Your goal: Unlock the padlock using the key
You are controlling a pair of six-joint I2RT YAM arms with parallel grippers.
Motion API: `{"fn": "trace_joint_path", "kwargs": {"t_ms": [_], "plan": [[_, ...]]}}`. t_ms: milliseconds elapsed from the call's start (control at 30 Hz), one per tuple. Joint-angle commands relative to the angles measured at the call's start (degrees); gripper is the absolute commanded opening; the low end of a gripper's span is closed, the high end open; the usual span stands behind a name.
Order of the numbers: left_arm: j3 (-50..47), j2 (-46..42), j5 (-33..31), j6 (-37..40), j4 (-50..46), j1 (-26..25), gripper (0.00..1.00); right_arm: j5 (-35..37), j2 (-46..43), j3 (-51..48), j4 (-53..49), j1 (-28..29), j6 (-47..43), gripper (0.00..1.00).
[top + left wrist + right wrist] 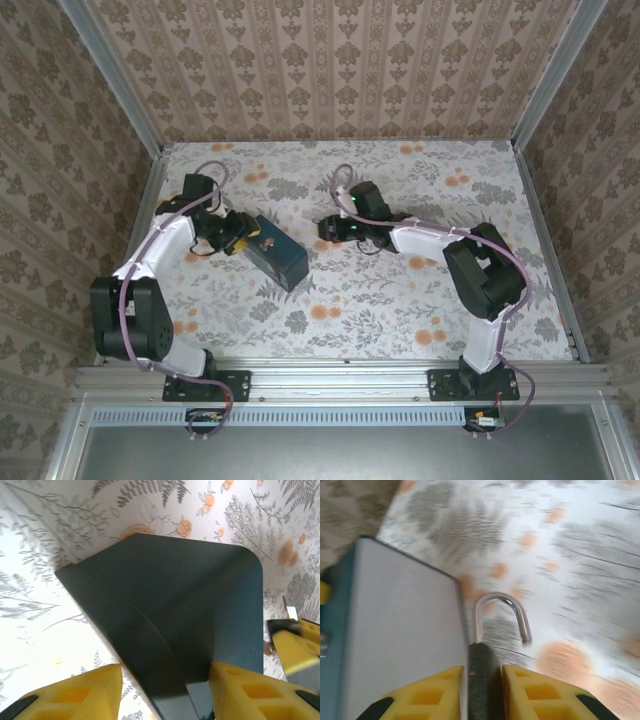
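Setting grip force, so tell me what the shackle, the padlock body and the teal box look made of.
Shackle: polished bare metal, likely steel; bright glints along its bend.
Padlock body: dark, matte, grainy; coated metal or a rubbery sleeve, unclear.
Teal box: smooth satin finish, soft sheen; painted metal or plastic.

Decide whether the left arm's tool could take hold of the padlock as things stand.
Probably not: the left tool is part open at the dark box, and the right tool is shut on the padlock body, leaving just its shackle exposed.
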Motion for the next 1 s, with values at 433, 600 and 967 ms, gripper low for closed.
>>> {"fn": "trace_joint_path", "kwargs": {"t_ms": [433,600,967], "plan": [[11.93,2.29,3.87,1.65,-0.63,-3.29,0.5,10.59,-16.75,-13.92,-13.09,-7.44,-10.24,0.56],[12.01,-0.79,2.44,3.42,-3.8,0.46,0.51,11.67,-24.55,-7.14,-21.0,-2.75,-13.41,0.74],[3.67,-6.18,-2.38,4.55,-5.47,8.56,0.51,26.73,-13.28,9.89,-26.59,19.16,-9.3,1.0]]}}
